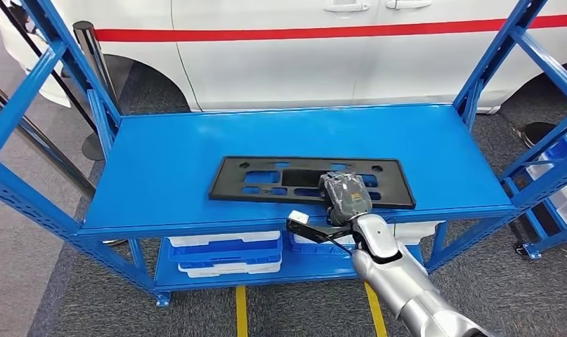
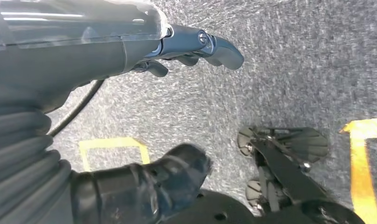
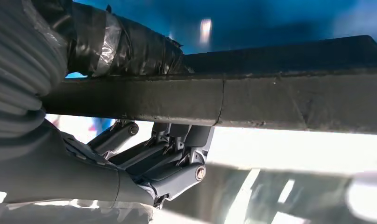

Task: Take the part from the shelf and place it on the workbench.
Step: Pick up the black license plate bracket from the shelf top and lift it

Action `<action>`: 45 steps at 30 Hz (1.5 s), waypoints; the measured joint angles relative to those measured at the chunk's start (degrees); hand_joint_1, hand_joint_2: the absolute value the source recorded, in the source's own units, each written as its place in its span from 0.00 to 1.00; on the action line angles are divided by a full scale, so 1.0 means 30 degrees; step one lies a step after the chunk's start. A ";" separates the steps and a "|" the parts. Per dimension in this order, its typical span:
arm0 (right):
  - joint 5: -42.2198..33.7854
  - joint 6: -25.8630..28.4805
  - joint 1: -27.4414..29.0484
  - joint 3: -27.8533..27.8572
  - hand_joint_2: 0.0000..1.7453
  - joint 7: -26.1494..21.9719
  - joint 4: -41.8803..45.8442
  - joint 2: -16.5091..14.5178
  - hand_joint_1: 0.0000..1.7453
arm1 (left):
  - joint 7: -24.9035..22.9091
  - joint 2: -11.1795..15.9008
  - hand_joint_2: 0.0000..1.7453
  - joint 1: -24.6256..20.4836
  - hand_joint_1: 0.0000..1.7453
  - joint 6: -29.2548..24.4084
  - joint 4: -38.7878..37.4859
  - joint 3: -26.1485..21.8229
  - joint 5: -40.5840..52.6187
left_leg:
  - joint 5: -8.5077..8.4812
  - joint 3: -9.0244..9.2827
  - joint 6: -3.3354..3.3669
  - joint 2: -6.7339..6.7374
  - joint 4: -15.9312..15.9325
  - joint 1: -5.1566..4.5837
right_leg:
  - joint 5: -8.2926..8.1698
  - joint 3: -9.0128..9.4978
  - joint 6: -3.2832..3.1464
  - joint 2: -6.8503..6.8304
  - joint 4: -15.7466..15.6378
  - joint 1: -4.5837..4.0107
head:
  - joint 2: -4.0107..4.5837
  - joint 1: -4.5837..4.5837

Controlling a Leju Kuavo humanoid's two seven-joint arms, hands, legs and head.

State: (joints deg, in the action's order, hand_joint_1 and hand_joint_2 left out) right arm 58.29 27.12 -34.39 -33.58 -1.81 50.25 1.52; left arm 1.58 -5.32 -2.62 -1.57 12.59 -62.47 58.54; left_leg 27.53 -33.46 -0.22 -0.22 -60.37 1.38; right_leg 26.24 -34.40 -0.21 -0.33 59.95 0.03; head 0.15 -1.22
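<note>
Black slotted flat part [image 1: 294, 179], gripped

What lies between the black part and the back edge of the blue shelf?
Nothing: in the head view the shelf is bare blue from the black part to its back edge.

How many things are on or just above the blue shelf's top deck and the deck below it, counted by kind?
Black flat part, in the right hand just above the top deck: 1
Blue and white bins on the lower deck: at least 4 in sight, a stack at the left, one behind the arm, one at the right
Total: at least 5
</note>
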 joint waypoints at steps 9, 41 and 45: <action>0.8879 0.4084 0.4328 0.3824 1.00 0.1309 0.6364 -0.0610 0.97 | -0.0689 -0.0521 1.00 -0.0161 0.00 0.0466 0.0000 -0.0007 0.0328 | -0.0460 -0.0393 0.0818 0.0028 0.0161 -0.0114 | 0.3123 -0.2130 0.0634 0.0086 0.5321 0.0190 | 0.0000 -0.0018; -0.2626 0.2658 0.6349 0.4263 1.00 -0.3847 0.9434 -0.2014 0.97 | -0.0576 -0.0656 1.00 -0.0305 0.00 0.0836 0.0000 -0.0399 0.0259 | -0.0521 0.0140 0.0858 0.0260 0.0882 -0.0301 | 0.2236 -0.2724 0.0563 0.0099 0.5244 0.0241 | 0.0000 -0.0015; -0.4933 0.1173 0.6379 0.4166 1.00 -0.4490 0.9571 -0.2149 0.97 | -0.0491 -0.0654 1.00 -0.0309 0.00 0.0860 0.0004 -0.0528 0.0257 | -0.1150 -0.0873 0.0570 0.0249 0.0592 -0.0285 | 0.1110 0.0553 0.0643 0.0117 0.1897 0.0464 | 0.0000 -0.0015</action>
State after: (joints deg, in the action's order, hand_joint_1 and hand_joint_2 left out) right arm 43.49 30.64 -15.25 -21.09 -15.28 78.96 -4.93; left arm 0.10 -7.28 -3.55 1.01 12.60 -64.05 59.31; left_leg 24.08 -36.08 1.48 0.52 -58.60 0.53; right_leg 29.57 -32.74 1.72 0.02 65.64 1.42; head 0.15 -1.26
